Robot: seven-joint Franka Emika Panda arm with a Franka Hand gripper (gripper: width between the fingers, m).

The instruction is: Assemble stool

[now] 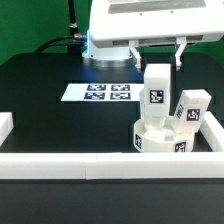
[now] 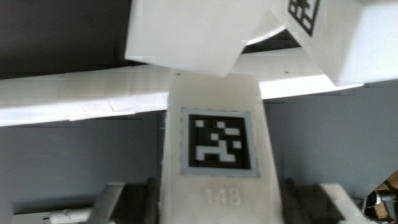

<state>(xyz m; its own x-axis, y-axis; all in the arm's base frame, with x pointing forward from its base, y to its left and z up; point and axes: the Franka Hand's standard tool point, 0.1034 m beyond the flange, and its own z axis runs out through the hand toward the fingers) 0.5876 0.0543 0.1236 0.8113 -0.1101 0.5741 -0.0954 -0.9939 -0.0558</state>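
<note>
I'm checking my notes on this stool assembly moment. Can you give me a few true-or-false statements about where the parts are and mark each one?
1. A leg stands upright on the round seat. True.
2. The marker board lies on top of the seat. False: it lies flat on the black table, apart from the seat, toward the exterior view's left.
3. Another leg leans tilted beside the seat, on the exterior view's right. True.
4. The seat sits in the middle of the table, far from the white border rails. False: it sits in the corner, close against the rails.
5. The upright leg carries a black-and-white tag. True.
</note>
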